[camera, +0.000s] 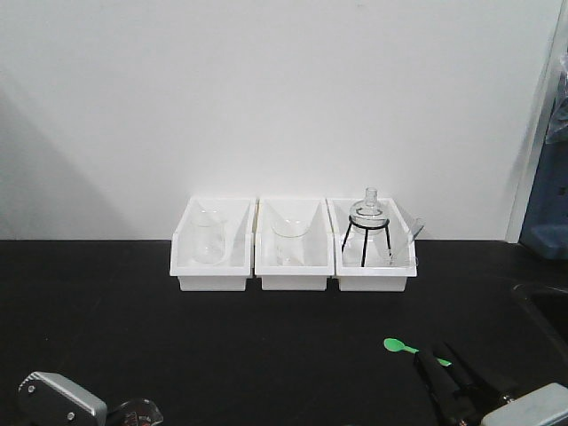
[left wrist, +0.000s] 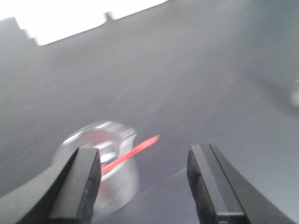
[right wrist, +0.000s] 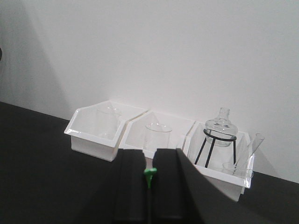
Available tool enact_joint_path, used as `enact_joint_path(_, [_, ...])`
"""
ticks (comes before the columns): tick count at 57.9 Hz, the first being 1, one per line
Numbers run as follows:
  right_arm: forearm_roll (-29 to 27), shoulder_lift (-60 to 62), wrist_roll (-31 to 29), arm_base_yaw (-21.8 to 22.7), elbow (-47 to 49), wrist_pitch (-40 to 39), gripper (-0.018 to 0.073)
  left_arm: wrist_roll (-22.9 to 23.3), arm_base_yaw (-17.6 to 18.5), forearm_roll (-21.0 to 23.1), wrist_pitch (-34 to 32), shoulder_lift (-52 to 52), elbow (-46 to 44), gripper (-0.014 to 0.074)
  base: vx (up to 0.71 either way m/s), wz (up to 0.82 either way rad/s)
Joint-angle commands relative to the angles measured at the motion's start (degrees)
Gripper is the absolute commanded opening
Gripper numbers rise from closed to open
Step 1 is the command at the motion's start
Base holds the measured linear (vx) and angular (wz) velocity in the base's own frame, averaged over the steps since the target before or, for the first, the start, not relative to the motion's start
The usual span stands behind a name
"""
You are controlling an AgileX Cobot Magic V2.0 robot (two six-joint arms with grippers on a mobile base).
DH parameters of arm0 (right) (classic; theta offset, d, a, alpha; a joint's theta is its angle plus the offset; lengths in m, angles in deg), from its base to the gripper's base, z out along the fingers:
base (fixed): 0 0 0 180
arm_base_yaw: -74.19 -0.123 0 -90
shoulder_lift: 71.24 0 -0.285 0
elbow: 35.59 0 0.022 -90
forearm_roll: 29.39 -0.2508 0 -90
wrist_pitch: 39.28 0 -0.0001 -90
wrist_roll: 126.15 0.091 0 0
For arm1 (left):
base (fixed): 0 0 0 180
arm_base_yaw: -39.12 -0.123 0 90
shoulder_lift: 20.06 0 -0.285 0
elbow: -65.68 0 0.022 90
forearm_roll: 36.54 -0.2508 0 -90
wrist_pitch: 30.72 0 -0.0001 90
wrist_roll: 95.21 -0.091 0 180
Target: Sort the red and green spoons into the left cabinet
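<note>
Far back sit three white bins (camera: 293, 253); right fingers (right wrist: 169, 186) pinch green spoon (right wrist: 149, 175), left fingers (left wrist: 212, 186) gape near red spoon (left wrist: 133, 153).

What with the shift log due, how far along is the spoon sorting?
Done: nothing that shows; no cabinet is in view and neither spoon is stored. In hand: the right gripper is shut on the green spoon. Left to do: the red spoon sits in a clear container by the open left gripper, not yet grasped. Both spoons need shelving.
</note>
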Motion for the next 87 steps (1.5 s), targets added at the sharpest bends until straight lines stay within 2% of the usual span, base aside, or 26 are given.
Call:
enact_joint_path(1, [0.49,1.42,-0.76,-0.15,1.22,-4.2,-0.0004,2.71,0.29,-1.9,-6.63,0.73,-1.47,0.0523,0.0,0.0])
enact_joint_path(18, [0.56,1.42,-0.76,-0.15,1.22,-4.2,-0.0004,-0.18,0.29,-1.86,-13.14,4.06,-1.47,0.0523,0.0,0.0])
enact_joint_path(29, [0.61,1.42,-0.76,-0.15,1.22,-4.26,-0.0004,-0.62,0.24,-1.86,-13.99,4.06,-1.47,0.0523,0.0,0.0])
enact_joint_path(39, [0.61,1.42,-0.76,-0.15,1.22,-4.26,-0.0004,-3.22,0.24,-0.94,-14.56,4.06,-1.47,0.0523,0.0,0.0])
enact_joint_path(47, [0.61,1.42,-0.76,-0.15,1.22,-4.26,-0.0004,-3.35,0.24,1.15,-15.57,5.52,-1.47,0.0523,0.0,0.0])
enact_joint_path(66, [0.73,1.42,-0.71,-0.15,1.22,-4.37,-0.0004,-2.93,0.24,1.14,-19.39,9.68,-1.47,0.0512,0.0,0.0])
enact_joint_path(75, [0.73,1.42,-0.71,-0.15,1.22,-4.37,-0.0003,-2.93,0.24,1.14,-21.11,9.68,-1.47,0.0402,0.0,0.0])
enact_joint_path(87, [0.73,1.42,-0.71,-0.15,1.22,-4.37,-0.0003,-3.82,0.24,1.14,-22.25,9.68,-1.47,0.0085,0.0,0.0])
